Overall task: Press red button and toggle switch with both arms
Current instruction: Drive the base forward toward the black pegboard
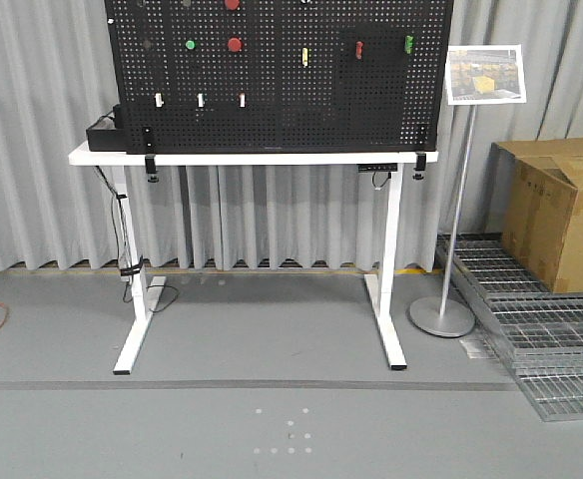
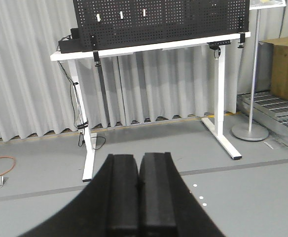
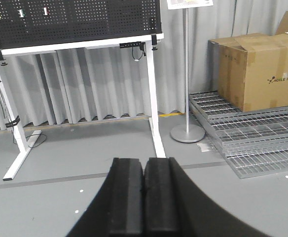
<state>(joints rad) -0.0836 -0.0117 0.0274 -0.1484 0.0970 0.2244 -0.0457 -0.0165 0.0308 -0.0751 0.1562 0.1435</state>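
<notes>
Pleated grey curtains [image 1: 32, 150] back the perforated black pegboard [image 1: 272, 100]; matte black left fingers [image 2: 123, 195] and right fingers [image 3: 126, 197] sit clenched

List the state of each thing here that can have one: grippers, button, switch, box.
Left gripper: jaws shut, empty, far from the pegboard.
Right gripper: jaws shut, empty, far from the pegboard.
Red button: untouched; pressed or not, too small to tell.
Toggle switch: not made out at this distance.
Cardboard box: top flap lifted.
</notes>
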